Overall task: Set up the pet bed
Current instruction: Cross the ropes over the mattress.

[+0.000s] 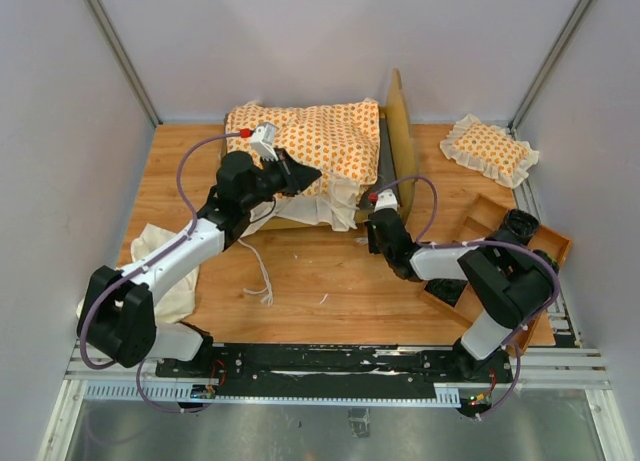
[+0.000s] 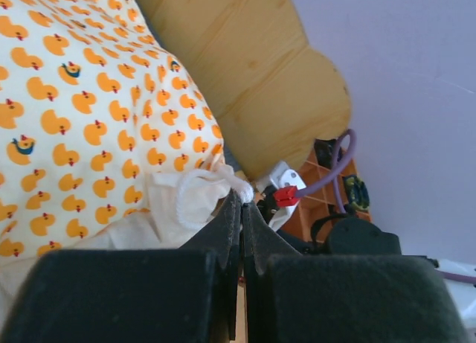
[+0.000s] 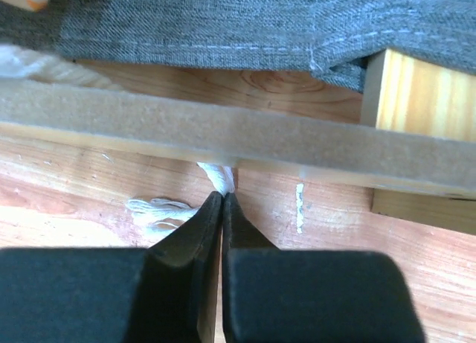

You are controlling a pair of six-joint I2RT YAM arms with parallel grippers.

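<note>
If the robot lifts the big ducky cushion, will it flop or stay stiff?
Probably floppy: the ducky cushion droops over the edge of the bed frame. It looks puffy, so it's likely light. Its tie string may trail and snag.

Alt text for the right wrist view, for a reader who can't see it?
The right gripper is shut on a white tie string right at the edge of the pet bed frame's light-wood rail. Beyond the rail is the grey fabric base. A frayed string end lies on the wooden table left of the fingertips.
</note>
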